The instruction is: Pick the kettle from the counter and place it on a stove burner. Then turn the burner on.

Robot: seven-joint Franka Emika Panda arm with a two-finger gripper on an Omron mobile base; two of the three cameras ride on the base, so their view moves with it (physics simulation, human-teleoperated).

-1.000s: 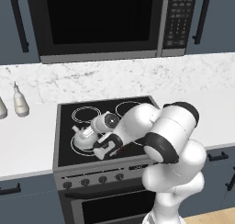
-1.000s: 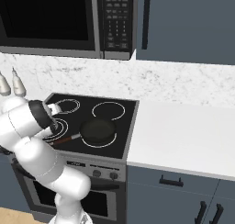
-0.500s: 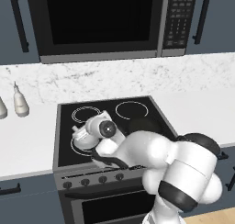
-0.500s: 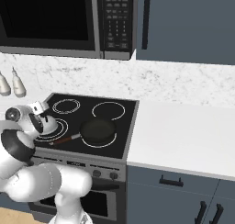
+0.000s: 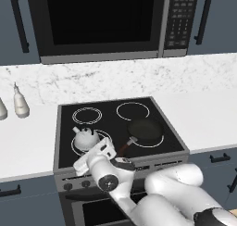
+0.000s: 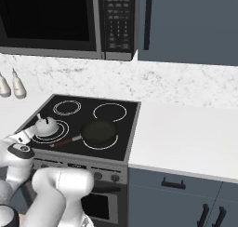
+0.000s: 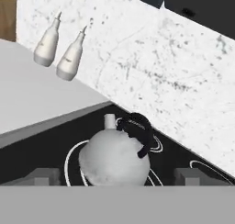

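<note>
Kettle: on front-left burner, just ahead of end effector, jaws wide, empty. Advice: descend to knob row, keeping clear.

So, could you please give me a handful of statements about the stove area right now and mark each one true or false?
1. The kettle stands on the stove's front left burner. True.
2. The frying pan sits on the back right burner. False: it sits on the front right burner, its handle pointing toward the kettle.
3. The gripper is closed around the kettle. False: in the hand view its fingertips stand apart, with the kettle beyond them.
4. Two bottles stand on the counter left of the stove. True.
5. The microwave hangs above the stove. True.
6. The kettle lies on its side. False: it sits upright, handle on top.
</note>
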